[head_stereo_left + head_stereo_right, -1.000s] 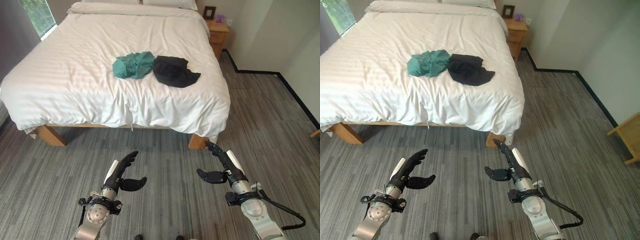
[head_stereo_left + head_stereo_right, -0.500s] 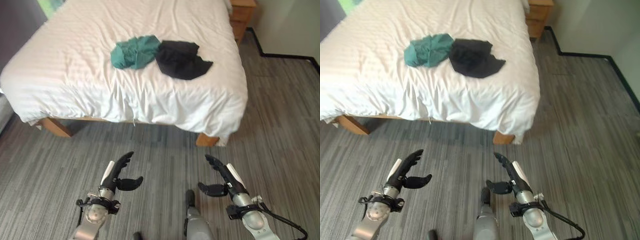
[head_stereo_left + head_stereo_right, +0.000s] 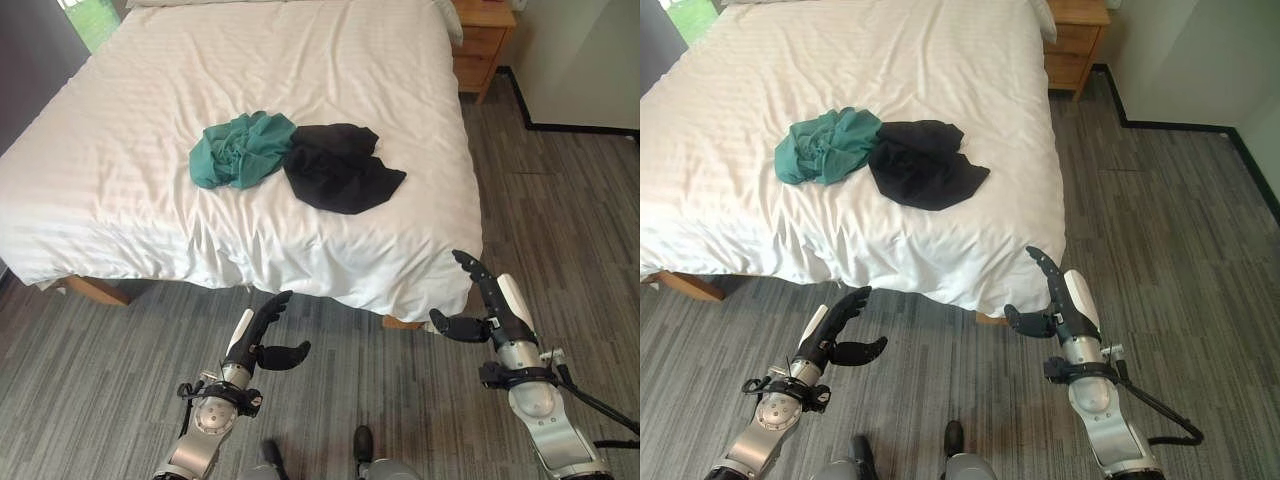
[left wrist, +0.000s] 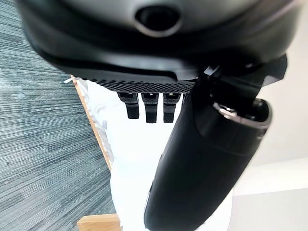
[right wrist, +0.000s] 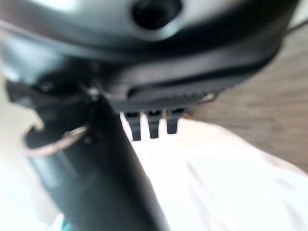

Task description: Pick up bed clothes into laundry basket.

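A bed (image 3: pixel 120 190) with a white striped duvet takes up the upper part of the head views, its wooden leg (image 3: pixel 88 290) showing at the near left corner over the grey plank floor (image 3: pixel 90 390). Low on the left, the left hand (image 3: pixel 262 335) hovers above the floor just short of the bed's near edge, its fingers (image 3: pixel 270 310) straight and spread wide toward the duvet, thumb out to the side, holding nothing; its wrist view shows the same straight fingers against the duvet's hanging edge. On the bed, a crumpled green garment (image 3: pixel 238 150) lies a little left of the middle, and a crumpled black garment (image 3: pixel 340 168) lies just to its right, the two touching where they meet. Both are well apart from either hand. At the right, the right hand (image 3: pixel 483 300) is raised near the bed's near right corner, fingers (image 3: pixel 470 268) straight and wide apart, thumb pointing inward, empty too. Beyond the bed's far right corner stands a wooden nightstand (image 3: pixel 482 40) against a pale wall (image 3: pixel 590 60) with a dark skirting.
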Controlling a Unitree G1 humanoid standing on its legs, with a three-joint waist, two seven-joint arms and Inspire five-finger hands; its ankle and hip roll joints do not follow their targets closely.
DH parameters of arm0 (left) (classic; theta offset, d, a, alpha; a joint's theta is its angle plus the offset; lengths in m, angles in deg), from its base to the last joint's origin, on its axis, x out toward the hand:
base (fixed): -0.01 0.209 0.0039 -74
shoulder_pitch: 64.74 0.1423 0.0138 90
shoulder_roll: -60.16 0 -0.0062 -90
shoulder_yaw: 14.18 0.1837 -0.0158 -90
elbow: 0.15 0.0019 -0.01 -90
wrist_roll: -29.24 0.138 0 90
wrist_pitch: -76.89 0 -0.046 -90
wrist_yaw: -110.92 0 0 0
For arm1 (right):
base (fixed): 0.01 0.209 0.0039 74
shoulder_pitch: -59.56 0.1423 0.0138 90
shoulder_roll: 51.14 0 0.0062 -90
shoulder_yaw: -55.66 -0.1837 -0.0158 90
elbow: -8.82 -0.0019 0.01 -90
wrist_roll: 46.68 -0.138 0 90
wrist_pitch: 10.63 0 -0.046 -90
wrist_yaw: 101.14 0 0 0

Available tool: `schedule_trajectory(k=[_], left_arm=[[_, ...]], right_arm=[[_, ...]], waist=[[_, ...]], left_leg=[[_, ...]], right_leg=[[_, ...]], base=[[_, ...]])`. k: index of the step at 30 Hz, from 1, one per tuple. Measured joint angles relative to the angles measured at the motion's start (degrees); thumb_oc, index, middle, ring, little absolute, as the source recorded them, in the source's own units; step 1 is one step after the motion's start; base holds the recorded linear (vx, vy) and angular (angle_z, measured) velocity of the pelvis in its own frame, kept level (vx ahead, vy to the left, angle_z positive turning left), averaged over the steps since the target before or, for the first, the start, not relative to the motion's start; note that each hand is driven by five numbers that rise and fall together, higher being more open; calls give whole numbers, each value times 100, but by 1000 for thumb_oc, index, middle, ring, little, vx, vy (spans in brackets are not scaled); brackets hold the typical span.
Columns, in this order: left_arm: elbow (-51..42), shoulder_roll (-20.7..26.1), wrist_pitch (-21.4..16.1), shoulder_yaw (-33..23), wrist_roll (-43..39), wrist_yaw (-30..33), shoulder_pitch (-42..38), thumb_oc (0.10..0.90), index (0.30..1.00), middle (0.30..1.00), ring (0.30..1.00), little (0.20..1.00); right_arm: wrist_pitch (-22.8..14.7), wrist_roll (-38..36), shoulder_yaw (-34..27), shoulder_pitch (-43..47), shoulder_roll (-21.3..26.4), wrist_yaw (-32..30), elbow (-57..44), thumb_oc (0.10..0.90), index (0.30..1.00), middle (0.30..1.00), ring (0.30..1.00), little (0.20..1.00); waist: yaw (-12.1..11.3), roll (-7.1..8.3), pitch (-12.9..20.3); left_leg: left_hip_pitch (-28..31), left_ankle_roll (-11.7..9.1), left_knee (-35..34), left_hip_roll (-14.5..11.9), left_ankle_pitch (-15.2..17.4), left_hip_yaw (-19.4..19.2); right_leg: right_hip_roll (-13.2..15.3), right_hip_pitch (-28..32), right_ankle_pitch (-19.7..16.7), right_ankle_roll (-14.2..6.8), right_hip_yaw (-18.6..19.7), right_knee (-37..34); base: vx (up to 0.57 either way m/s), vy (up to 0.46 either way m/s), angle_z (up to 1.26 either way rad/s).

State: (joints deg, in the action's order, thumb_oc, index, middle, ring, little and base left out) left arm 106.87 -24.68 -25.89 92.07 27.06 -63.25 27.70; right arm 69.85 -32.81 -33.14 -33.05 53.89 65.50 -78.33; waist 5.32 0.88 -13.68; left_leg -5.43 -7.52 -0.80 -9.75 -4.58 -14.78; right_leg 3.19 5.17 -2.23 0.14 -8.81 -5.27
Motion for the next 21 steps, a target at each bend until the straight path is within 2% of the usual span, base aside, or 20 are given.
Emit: schedule_trajectory(k=[1,2,3,4,5,7,10,13,16,19,21], left_arm=[[3,-9,2,2,3,4,30,800,900,900,900,900],[-2,-27,0,1,3,28,101,800,900,900,900,900],[-15,-73,-1,19,2,64,189,800,900,900,900,900],[1,-34,5,32,1,127,261,800,900,900,900,900],[-90,44,3,9,-2,174,367,800,900,900,900,900],[-172,195,4,-41,-5,178,469,800,900,900,900,900],[-175,240,5,-176,-27,203,638,800,900,900,900,900],[-141,281,11,-170,-242,176,752,800,900,900,900,900],[-20,280,39,-165,-408,108,936,800,900,900,900,900],[333,272,64,-159,-528,111,995,800,900,900,900,900],[582,314,89,-160,-625,108,1047,800,900,900,900,900]], right_arm=[[12,135,-66,6,2,-114,-104,800,900,900,900,900],[23,319,-164,26,16,-220,-222,800,900,900,900,900],[17,424,-269,17,94,-371,-351,800,900,900,900,900],[23,522,-335,27,47,-517,-371,800,900,900,900,900],[21,589,-375,44,73,-590,-423,800,900,900,900,900],[26,698,-432,143,127,-731,-490,800,900,900,900,900],[119,744,-418,482,280,-931,-406,800,900,900,900,900],[286,738,-347,1140,802,-1077,471,800,900,900,900,900],[531,713,-255,1738,1097,-1137,1497,800,900,900,900,900],[677,644,-16,2047,1212,-1123,2073,800,900,900,900,900],[747,510,405,2406,1266,-1080,2363,800,900,900,900,900]], waist=[[5,-99,22],[-7,-224,85],[8,-422,168],[6,-335,216],[-8,-206,293],[-41,-61,344],[-191,-15,351],[-468,17,342],[-653,26,343],[-652,-6,343],[-600,-72,258]], left_leg=[[20,30,-139,-37,-161,94],[139,51,-388,-52,-176,371],[231,206,-428,-112,-366,449],[327,296,-445,47,-507,386],[368,365,-452,231,-416,276],[394,463,-430,493,-363,213],[458,534,-425,674,-317,183],[464,565,-429,685,-286,228],[484,583,-434,640,-239,266],[505,625,-456,523,-118,288],[576,685,-456,366,-63,266]], right_leg=[[-51,106,80,-65,67,-4],[-83,178,173,-149,175,-5],[-147,261,228,-267,240,-18],[29,330,325,-411,299,-29],[245,327,382,-549,301,-45],[523,360,361,-657,271,-44],[677,431,351,-748,214,-26],[671,470,364,-777,109,6],[617,461,405,-843,64,123],[576,117,536,-1030,46,896],[612,-616,760,-1197,-103,2161]], base=[[268,108,-44],[253,114,-44],[254,137,-44],[247,130,-34],[253,135,-23],[229,112,-7],[211,123,5],[151,110,11],[105,97,10],[127,91,0],[224,22,-24]])
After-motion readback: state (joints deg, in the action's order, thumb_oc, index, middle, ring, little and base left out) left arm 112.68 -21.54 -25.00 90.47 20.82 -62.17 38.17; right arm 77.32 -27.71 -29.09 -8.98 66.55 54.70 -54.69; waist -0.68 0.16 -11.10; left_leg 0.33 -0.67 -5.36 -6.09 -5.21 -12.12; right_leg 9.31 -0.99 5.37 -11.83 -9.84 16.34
